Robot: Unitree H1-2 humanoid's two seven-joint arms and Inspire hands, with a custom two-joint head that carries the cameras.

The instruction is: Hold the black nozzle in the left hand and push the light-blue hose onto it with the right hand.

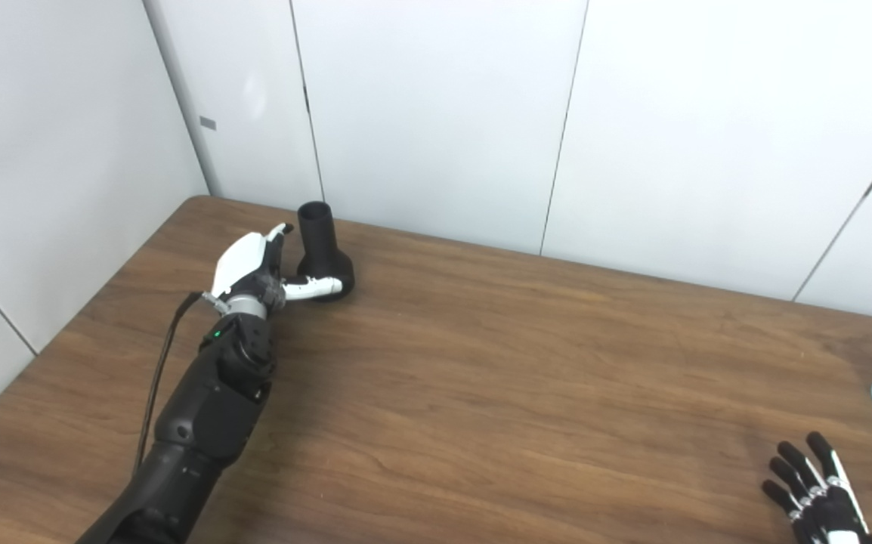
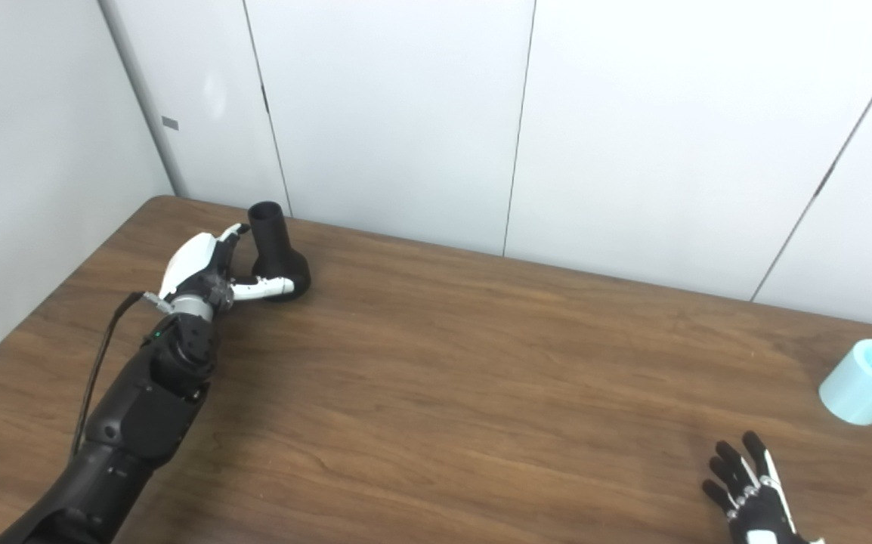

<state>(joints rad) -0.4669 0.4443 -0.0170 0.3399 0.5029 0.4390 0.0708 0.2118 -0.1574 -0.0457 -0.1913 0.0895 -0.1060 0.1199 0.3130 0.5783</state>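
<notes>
The black nozzle [image 1: 323, 253] stands upright at the far left of the table, its narrow tube pointing up from a wide round base. My left hand [image 1: 255, 268] is right beside it on its left, open, with the thumb reaching along the front of the base and the fingers just left of the tube. I cannot tell whether they touch it. The light-blue hose [image 2: 868, 381], a short open tube, stands upright on the table at the far right. My right hand [image 2: 753, 495] rests low at the bottom right, fingers spread, well short of the hose.
The brown wooden table [image 1: 481, 363] runs up to white wall panels [image 1: 436, 106] at the back and left. A black cable [image 1: 156, 370] hangs along my left forearm.
</notes>
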